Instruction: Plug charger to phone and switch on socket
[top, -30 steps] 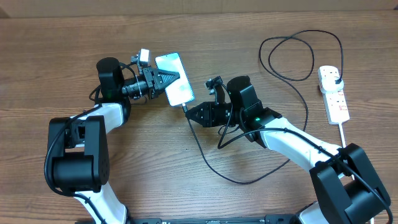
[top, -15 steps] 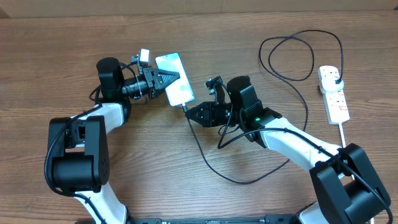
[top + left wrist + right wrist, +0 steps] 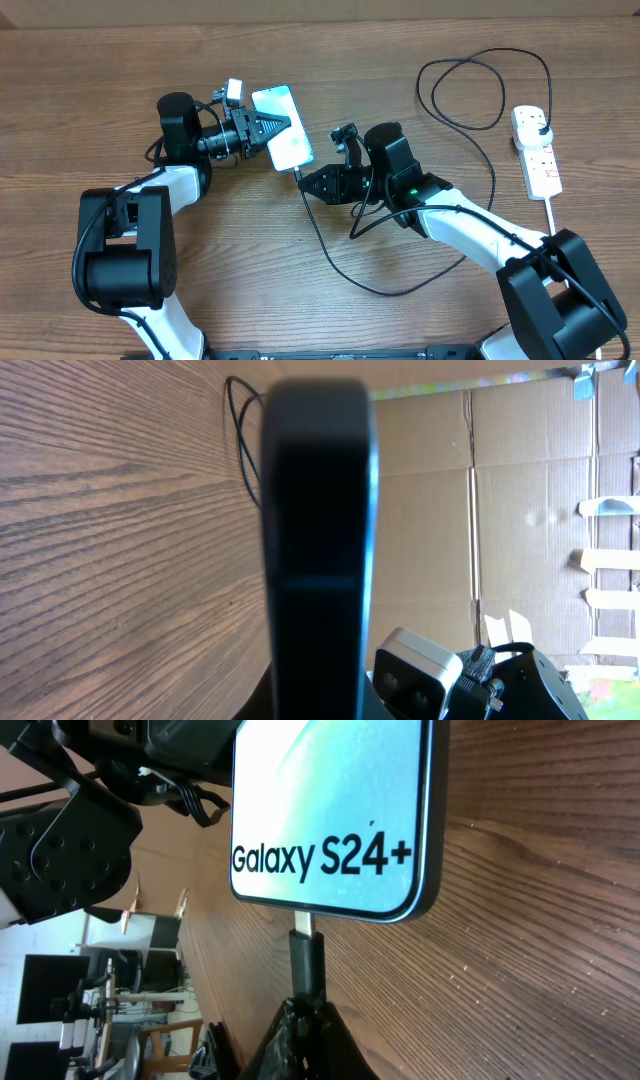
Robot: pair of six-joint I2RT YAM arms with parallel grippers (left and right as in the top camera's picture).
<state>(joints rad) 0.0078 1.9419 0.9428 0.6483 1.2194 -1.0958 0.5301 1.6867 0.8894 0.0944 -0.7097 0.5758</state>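
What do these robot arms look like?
The left arm and right arm have white links between chunky black joints, with black cables looping alongside. The left gripper and right gripper are black, with wedge-shaped tapering fingers. A green light glows on the right arm.

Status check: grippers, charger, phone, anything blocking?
Left gripper shut on phone. Right gripper shut on charger connector, at phone's port, metal tip partly visible. Socket far right, untouched; nothing in the way.

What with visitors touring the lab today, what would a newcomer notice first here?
The bright phone sits left of centre, clamped by the left gripper, while the right gripper holds the charger connector against its near end. Far right lies the white socket.
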